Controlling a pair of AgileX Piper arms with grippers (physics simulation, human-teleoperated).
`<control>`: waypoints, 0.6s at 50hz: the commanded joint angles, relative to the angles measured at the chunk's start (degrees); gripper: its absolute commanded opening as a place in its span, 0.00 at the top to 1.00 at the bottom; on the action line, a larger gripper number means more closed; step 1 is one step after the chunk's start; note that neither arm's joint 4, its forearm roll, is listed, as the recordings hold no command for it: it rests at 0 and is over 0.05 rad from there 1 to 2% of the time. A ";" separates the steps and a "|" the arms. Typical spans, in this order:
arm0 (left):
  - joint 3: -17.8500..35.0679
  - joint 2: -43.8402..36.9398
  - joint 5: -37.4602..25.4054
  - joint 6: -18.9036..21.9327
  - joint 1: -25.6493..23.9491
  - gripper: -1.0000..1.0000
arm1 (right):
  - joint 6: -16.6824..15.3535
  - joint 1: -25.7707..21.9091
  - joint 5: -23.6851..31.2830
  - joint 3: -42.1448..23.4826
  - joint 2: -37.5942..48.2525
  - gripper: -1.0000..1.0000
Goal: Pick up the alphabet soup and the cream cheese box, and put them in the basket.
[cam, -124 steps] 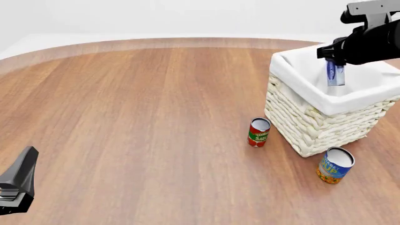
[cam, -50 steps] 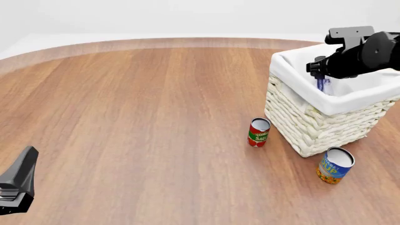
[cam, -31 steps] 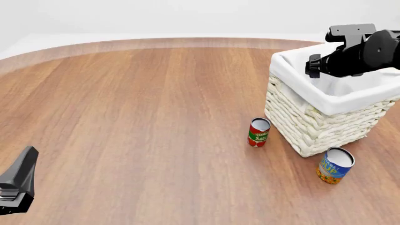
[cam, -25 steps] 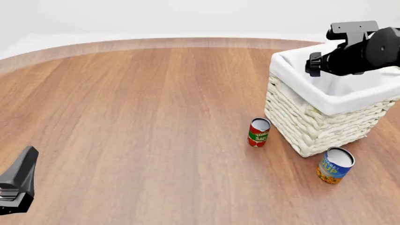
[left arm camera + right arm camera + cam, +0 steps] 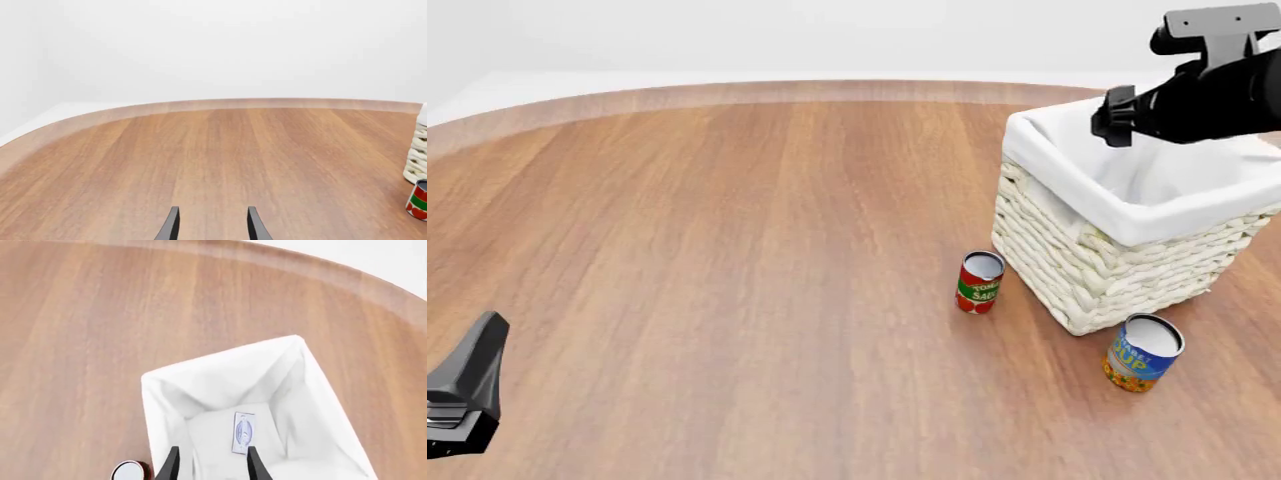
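In the left wrist view, the left gripper shows only as two thin dark fingertips with a clear gap of bare wood between them; its claw stands parted and grips nothing. Ahead of it stretches the round brown wooden table. At the right edge of the view, a strip of the large square off-white wicker basket with a white cloth lining shows, and just beside it a part of the small red and green can.

In the front view, the left gripper sits low at the near left of the table, well apart from everything else. The black right arm hangs above the basket, which stands at the right of the table; the right fingertips cannot be made out from here. The small red and green can stands upright just beside the basket's near left corner. The larger can with a blue label, yellow-orange lower band and plain silver-white top, the alphabet soup, stands on the table just beside the basket's near corner, outside it. The inside of the basket shows only white cloth from this angle.

In the right wrist view, the right gripper looks down into the basket; its two dark fingertips are spread apart with nothing between them. The small flat white and blue cream cheese box lies flat on the lining at the basket's bottom, apart from the fingertips. The silver top of the red and green can shows on the table outside the basket wall.
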State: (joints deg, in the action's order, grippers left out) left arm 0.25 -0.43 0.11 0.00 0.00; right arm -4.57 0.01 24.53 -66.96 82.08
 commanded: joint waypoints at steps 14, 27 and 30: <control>0.00 0.00 0.00 0.00 0.00 0.00 | -0.47 -1.70 4.40 2.53 -10.37 0.00; 0.00 0.00 0.00 0.00 0.00 0.00 | -1.47 -0.65 6.63 1.38 -14.51 0.00; 0.00 0.00 0.00 0.00 0.00 0.00 | -1.22 -0.43 6.96 1.51 -15.69 0.00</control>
State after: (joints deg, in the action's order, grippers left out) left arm 0.25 -0.43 0.11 0.00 0.00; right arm -5.57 -1.12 30.11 -65.09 69.51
